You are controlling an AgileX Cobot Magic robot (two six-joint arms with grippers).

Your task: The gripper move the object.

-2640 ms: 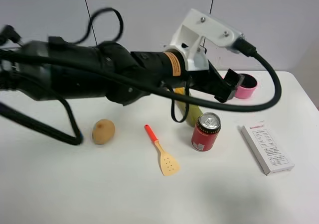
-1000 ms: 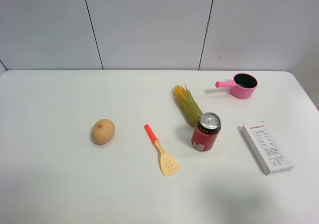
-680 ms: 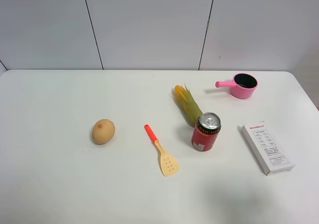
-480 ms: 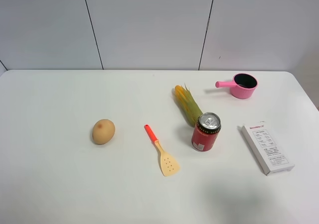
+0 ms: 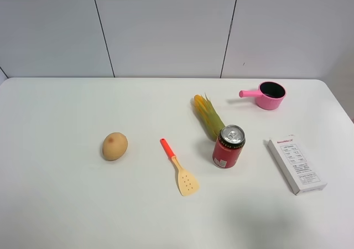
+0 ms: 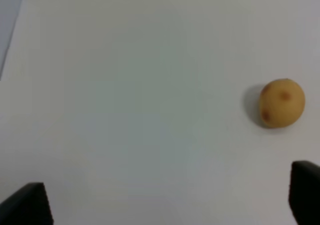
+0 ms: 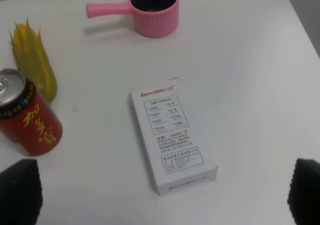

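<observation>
The red can (image 5: 228,146) with a silver top stands upright on the white table (image 5: 72,205), right of centre, just in front of the corn cob (image 5: 208,116). It also shows in the right wrist view (image 7: 27,117). No arm shows in the exterior view. In the left wrist view my left gripper (image 6: 165,200) is open, with only the black fingertips (image 6: 26,204) at the frame corners, above bare table near a potato (image 6: 281,103). My right gripper (image 7: 162,192) is open, hovering over the white box (image 7: 172,137), with the can off to one side.
A potato (image 5: 115,146) lies left of centre. An orange-handled spatula (image 5: 180,168) lies between it and the can. A pink pot (image 5: 267,95) sits at the back right. A white box (image 5: 296,165) lies right of the can.
The left arm that stretched across above the corn and can 2.6 s ago has pulled back out of the exterior view. No object has moved in the last second.
</observation>
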